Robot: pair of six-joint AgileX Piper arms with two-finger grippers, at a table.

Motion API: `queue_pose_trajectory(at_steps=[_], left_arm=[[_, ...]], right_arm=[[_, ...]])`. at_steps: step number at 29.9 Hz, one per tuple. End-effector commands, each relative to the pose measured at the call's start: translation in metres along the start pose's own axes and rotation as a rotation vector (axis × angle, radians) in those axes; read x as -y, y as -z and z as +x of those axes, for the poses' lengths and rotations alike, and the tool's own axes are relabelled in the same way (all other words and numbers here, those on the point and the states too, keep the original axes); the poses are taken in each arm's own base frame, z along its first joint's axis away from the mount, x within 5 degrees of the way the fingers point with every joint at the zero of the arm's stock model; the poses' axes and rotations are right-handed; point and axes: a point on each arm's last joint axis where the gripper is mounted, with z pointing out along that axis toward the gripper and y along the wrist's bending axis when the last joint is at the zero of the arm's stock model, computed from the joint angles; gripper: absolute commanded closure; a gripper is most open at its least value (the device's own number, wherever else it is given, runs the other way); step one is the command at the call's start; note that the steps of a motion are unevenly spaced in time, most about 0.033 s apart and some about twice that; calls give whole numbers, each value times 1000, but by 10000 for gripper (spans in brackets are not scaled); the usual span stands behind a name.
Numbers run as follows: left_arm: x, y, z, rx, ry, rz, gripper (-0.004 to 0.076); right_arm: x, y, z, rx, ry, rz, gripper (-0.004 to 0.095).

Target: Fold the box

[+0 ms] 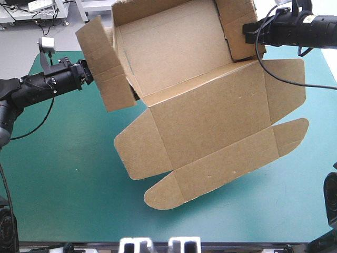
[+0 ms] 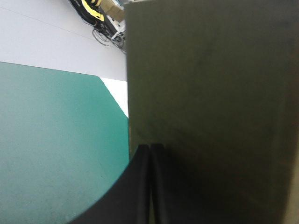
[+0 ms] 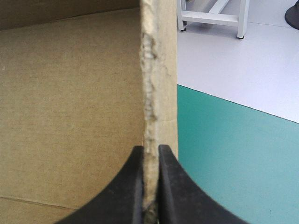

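The brown box (image 1: 210,116) hung between the two arms, tilted over the far half of the table. Its tray part lay toward the far edge with the walls partly raised. The flat lid panel and its rounded flaps sloped down toward the near side over the teal-green cover (image 1: 68,174); whether the lowest flap touched the cover I could not tell.

The left gripper (image 1: 88,73) had its black fingers shut and pressed against the outside of the loose side flap (image 1: 105,58) at the box's left, which splayed outward instead of standing tucked. The right gripper (image 1: 247,32) was nipped onto the edge of the right wall (image 3: 159,70) (its wrist view showed the raw board edge running straight between the fingers).

Holding the box by the right side seemed meant to keep the sheet clear so the panels could swing freely. I judged the task to be midway: walls half up, nothing locked. The left flap looked next to be turned in, and shut fingers pushing on floppy board could slip or crease it.
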Motion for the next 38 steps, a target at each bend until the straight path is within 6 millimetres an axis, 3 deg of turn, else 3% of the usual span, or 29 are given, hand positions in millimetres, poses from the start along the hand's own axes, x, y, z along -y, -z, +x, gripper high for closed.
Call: queue_pose_trajectory(at_steps=[1, 14, 17, 22, 25, 33, 38], left_arm=[[39, -4, 2, -15, -21, 185, 734], [50, -23, 12, -58, -35, 230, 718], [53, -25, 16, -82, -35, 253, 640], [54, -25, 16, -82, -25, 264, 419], [55, -25, 15, -79, 2, 272, 340], [62, -34, 22, -110, 24, 307, 335], [54, -36, 21, -94, 28, 207, 337]], right_arm=[[-10, 16, -15, 117, 1, -8, 931], [-4, 9, -12, 91, 12, 9, 930], [-4, 9, -12, 93, 12, 10, 931], [-4, 9, -12, 92, 12, 9, 931], [-4, 9, -12, 90, 12, 8, 931], [-3, 9, -11, 85, 17, 17, 931], [-10, 4, -10, 65, 45, 16, 930]])
